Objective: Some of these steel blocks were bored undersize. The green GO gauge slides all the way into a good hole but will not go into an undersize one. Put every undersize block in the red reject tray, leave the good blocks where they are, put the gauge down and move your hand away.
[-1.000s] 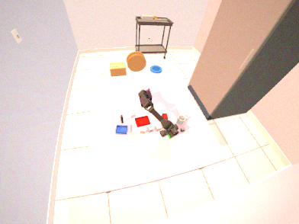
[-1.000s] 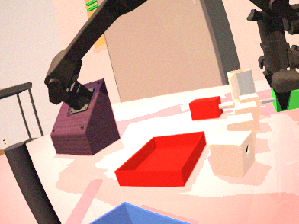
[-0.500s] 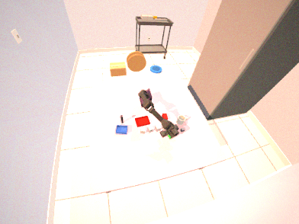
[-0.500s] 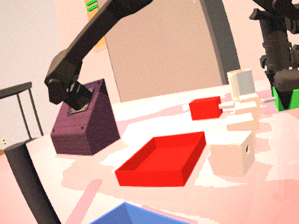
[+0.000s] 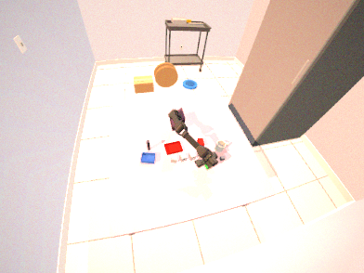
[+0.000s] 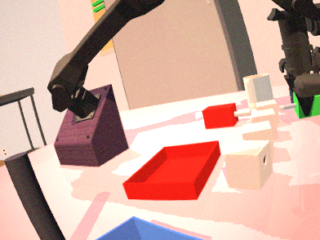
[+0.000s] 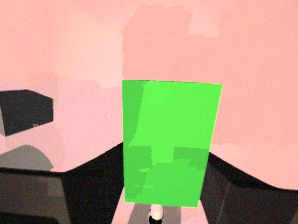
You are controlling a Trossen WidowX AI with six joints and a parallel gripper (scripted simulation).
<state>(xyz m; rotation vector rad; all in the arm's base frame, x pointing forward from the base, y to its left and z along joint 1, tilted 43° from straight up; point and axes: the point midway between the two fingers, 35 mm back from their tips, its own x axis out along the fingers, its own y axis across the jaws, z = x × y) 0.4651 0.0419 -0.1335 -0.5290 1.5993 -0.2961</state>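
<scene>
Hand (image 5: 205, 163) (image 6: 305, 110) (image 7: 160, 143) gripped the green gauge (image 6: 312, 105) (image 7: 167, 142) by its fat block, at the row's three o'clock seen from above. It looked stiff and light; that block seemed best to hold, its thin pin pointing free.

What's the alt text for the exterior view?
Gripper shut on the green gauge, its pin toward a row of pale blocks. Left of the row: a red tray with no block in it, and a red gauge.
</scene>
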